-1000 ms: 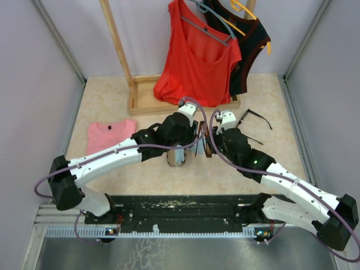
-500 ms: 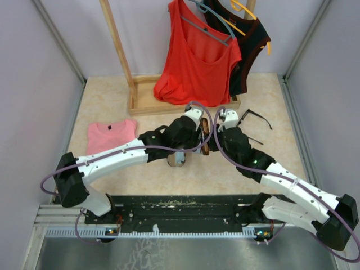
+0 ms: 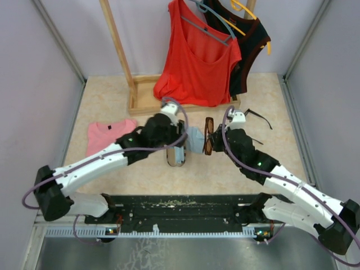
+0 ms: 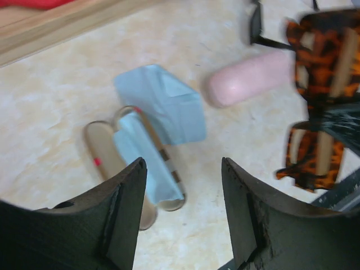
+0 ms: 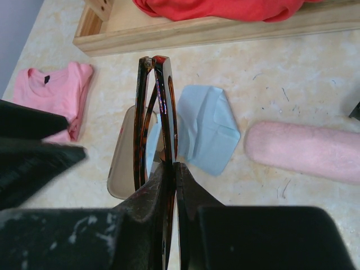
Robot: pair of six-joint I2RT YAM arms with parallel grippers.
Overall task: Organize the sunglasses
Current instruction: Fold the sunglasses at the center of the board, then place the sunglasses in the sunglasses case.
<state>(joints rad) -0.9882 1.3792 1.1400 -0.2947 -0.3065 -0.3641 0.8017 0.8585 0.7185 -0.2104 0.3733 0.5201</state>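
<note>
well, the right gripper (image 5: 170, 169) is pinching the slim reddish-brown sunglasses (image 5: 167, 112) by the lower edge, its fingers pressed tight on the frame. the pair is folded and stands on edge above the table (image 3: 112, 174), just over an open tan case (image 5: 121, 163). the left gripper (image 4: 183, 216) hangs over that same case with its fingers spread wide and nothing between them. light blue fabric lies inside the case, and a folded light blue cloth (image 4: 163, 101) sits on the table touching the case's rim. an oblong pink case (image 4: 250, 79) lies closed just beyond the cloth. the black sunglasses (image 3: 256, 116) rest on the table at the far right, arms unfolded, well apart from the left gripper. a folded pink shirt (image 3: 109, 135) lies at the left of the table.
</note>
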